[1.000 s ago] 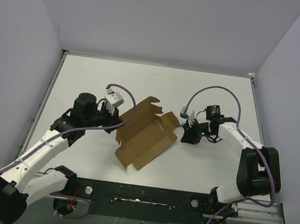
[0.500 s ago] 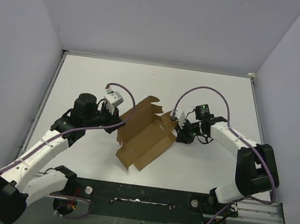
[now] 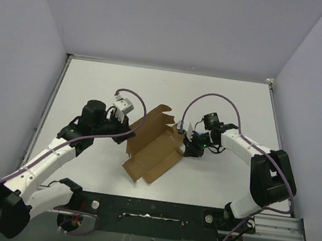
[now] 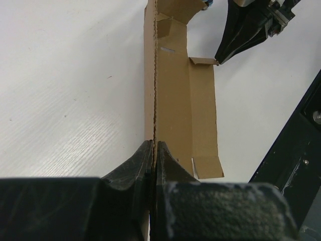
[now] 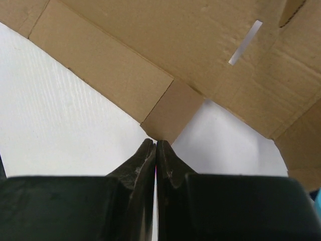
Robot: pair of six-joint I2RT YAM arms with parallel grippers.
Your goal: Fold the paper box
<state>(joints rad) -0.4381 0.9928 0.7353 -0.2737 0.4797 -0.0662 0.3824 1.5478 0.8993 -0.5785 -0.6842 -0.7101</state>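
On the white table between pale walls, left claw pinches paper box, right claw pressed together.

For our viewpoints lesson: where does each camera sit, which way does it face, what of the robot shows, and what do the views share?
Top external: above and behind the robot, looking down at the table; both arms, left tool, right tool, paper box.
Left wrist: looks along the box edge its shut fingers pinch; right tool beyond.
Right wrist: faces a small box tab at its own shut fingertips.
Shared: the box in all three; the right tool too.
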